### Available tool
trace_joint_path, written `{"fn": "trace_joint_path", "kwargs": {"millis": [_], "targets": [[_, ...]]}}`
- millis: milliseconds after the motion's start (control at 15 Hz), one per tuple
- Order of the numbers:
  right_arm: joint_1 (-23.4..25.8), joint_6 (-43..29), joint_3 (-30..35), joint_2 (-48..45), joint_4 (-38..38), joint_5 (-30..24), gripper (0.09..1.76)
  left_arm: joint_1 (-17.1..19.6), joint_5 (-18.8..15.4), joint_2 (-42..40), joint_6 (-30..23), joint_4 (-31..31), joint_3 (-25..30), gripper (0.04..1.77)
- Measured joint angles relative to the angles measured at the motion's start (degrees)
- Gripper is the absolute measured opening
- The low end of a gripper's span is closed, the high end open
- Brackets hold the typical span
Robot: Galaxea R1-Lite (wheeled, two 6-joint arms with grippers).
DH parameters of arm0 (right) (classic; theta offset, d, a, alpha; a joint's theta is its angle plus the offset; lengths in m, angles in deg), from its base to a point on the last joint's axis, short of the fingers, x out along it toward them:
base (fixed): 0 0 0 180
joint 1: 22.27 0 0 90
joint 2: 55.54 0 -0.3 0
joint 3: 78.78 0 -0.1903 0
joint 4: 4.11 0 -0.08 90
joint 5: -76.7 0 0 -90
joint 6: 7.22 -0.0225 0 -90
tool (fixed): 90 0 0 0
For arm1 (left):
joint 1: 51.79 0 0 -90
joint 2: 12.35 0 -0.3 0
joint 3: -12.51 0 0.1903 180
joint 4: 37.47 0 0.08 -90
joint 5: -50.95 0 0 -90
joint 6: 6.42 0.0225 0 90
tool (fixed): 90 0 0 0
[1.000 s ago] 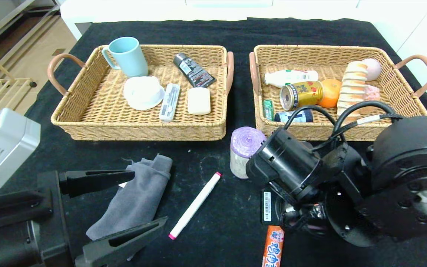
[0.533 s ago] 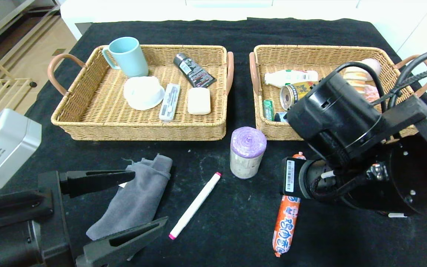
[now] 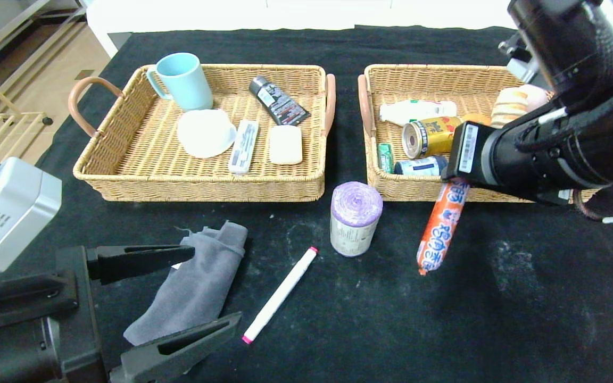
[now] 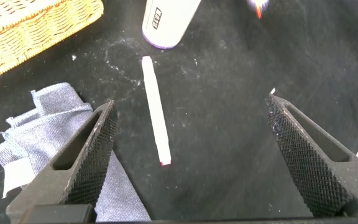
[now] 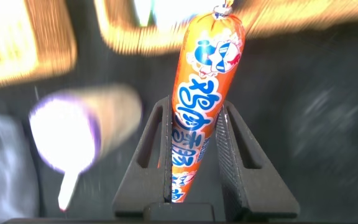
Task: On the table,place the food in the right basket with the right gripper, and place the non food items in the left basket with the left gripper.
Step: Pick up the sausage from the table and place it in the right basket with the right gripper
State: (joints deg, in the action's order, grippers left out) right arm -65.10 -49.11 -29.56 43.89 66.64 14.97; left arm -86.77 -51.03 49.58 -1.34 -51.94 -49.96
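Note:
My right gripper [image 5: 194, 106] is shut on the long orange sausage [image 5: 207, 81]. In the head view the sausage [image 3: 441, 226] hangs tilted in the air at the front wall of the right basket [image 3: 498, 74], where the gold can [image 3: 431, 136] and bread roll [image 3: 508, 101] lie. My left gripper [image 3: 215, 284] stands open well above the table at the near left, its left finger over the grey towel [image 3: 200, 282]. The marker [image 3: 280, 294] lies beside the towel and the purple-topped roll [image 3: 356, 218] stands upright past it. The left wrist view shows the marker [image 4: 155, 111] between the wide-apart fingers.
The left basket [image 3: 205, 186] holds a teal mug [image 3: 181, 80], a white dish [image 3: 205, 132], a white bar [image 3: 285, 144] and a black tube [image 3: 278, 107]. A white bottle [image 3: 415, 110] and a small blue can [image 3: 421, 166] lie in the right basket. The right arm overhangs that basket's right half.
The right arm has lifted the sausage from the table's near edge and carried it up and away to the right basket's front. The left arm has stayed put.

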Motion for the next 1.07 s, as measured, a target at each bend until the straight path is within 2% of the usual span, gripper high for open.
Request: {"fn": "trace_joint_path", "kwargs": {"millis": [133, 267, 667, 1067], "targets": [[2.91, 1.12, -3.61, 0.32, -0.69, 0.00, 0.51, 0.00, 0.02, -0.02, 0.00, -0.04, 0.00, 1.72], [4.77, 2.23, -5.11, 0.88, -4.63, -0.02, 0.51, 0.00, 0.00, -0.07, 0.00, -0.09, 0.00, 1.72], [8.44, 8.20, -5.60, 3.68, -20.58, -0.05, 0.51, 0.11, 0.00, 0.17, 0.07, 0.16, 0.99, 1.72], [10.28, 10.25, -5.57, 6.47, -29.37, 0.01, 0.51, 0.33, 0.00, 0.06, 0.13, 0.33, 1.10, 1.72]]}}
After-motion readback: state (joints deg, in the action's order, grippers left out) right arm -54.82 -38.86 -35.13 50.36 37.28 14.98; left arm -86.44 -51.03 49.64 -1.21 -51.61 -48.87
